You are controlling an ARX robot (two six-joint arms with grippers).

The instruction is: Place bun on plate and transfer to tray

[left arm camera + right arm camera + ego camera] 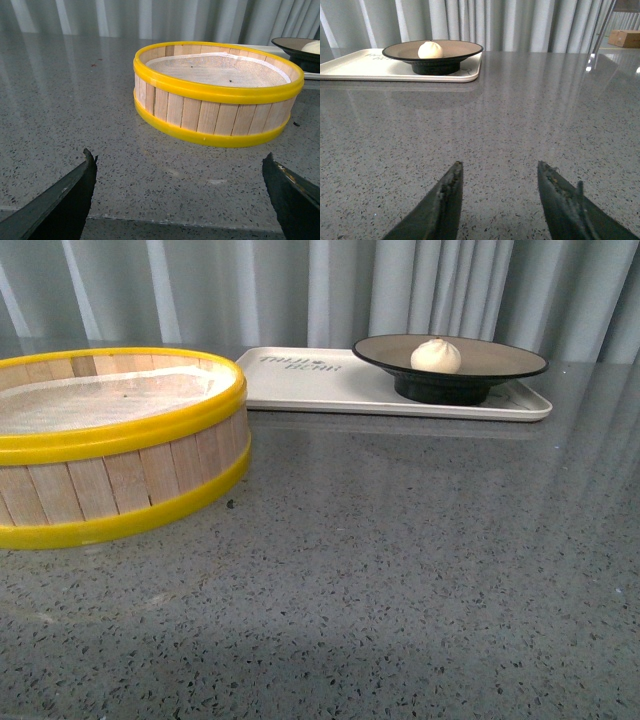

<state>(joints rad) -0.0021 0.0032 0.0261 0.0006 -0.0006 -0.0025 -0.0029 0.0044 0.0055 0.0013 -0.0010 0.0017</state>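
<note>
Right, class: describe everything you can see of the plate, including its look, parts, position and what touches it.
The plate is round, wide and shallow, with a matte beige-brown inside, a thin black rim and a black foot underneath. It looks ceramic, though that is only a guess. It stands upright and level on the right end of the off-white tray, its foot resting on the tray's surface. A small creamy-white bun sits on it, a little left of centre. Neither gripper touches it.
</note>
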